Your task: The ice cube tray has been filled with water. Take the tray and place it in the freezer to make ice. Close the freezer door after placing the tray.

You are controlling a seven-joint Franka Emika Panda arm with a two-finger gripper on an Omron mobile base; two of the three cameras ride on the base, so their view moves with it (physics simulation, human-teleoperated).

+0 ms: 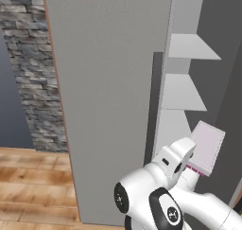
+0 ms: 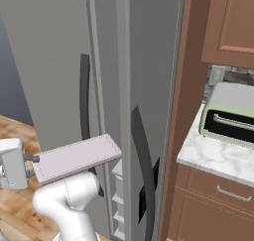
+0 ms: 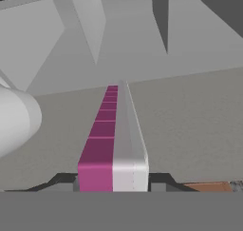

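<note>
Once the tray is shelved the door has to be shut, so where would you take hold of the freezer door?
Take the freezer door by its long dark vertical handle, from the front, the end effector closing across it. The bar is slim and upright; the rest of the door is a plain flat panel with nothing to grip.

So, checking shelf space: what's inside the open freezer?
The freezer shows bare white shelves. Its lower part is covered by the ice cube tray and arm.

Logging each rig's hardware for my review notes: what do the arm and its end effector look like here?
A glossy white arm of rounded, tube-like segments, with dark round joint caps bearing small pale markings. The end effector has a boxy white body and small dark fingers. No cables or lettering can be made out.
</note>
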